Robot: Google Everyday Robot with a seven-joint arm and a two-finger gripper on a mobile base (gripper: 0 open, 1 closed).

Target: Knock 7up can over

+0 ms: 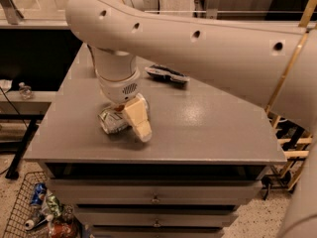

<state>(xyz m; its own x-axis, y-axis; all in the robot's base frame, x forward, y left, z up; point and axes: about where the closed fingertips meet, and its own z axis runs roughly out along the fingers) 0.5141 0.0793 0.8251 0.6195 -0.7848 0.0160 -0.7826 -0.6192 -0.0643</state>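
The 7up can [111, 121] is silver-white with green print. It lies on its side on the grey table top [208, 128], left of the middle and near the front edge. My gripper [140, 125] hangs from the big white arm [198, 43] and comes straight down onto the can's right end. It touches or covers that end, so part of the can is hidden behind it.
A dark flat packet [167, 74] lies further back on the table. Drawers [156, 195] sit under the top. A wire basket [37, 207] with several cans stands on the floor at the left. A wooden frame [292, 148] stands at the right.
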